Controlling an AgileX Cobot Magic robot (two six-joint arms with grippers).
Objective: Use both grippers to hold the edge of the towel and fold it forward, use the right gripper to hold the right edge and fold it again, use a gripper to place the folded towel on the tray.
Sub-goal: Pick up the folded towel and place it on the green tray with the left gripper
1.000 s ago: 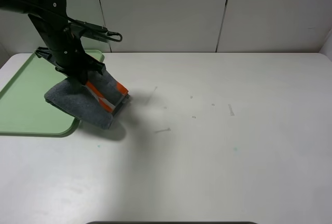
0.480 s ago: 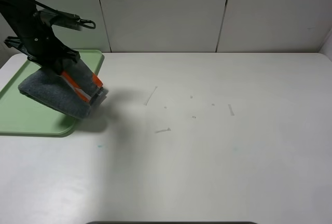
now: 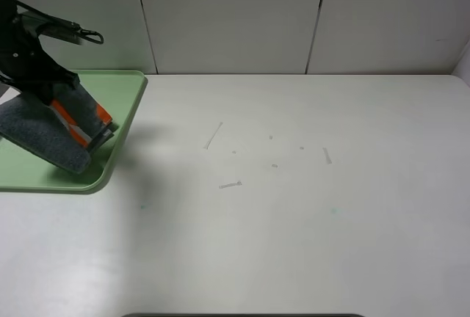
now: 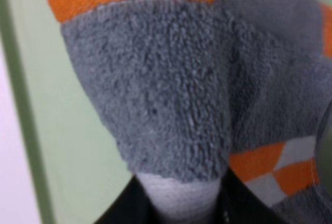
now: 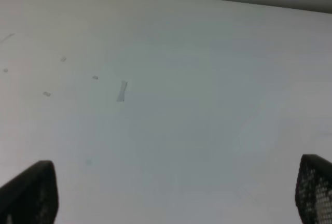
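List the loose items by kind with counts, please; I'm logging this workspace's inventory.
Folded towel, grey with orange stripes: 1
Green tray: 1
Total: 2
The left gripper holds the towel over the tray.

left gripper (image 3: 62, 104) at frame 9 o'clock, arm angled down from 11, jaws clamped on towel (image 3: 51, 132); right gripper (image 5: 176, 193) jaws spread wide, nothing between them.
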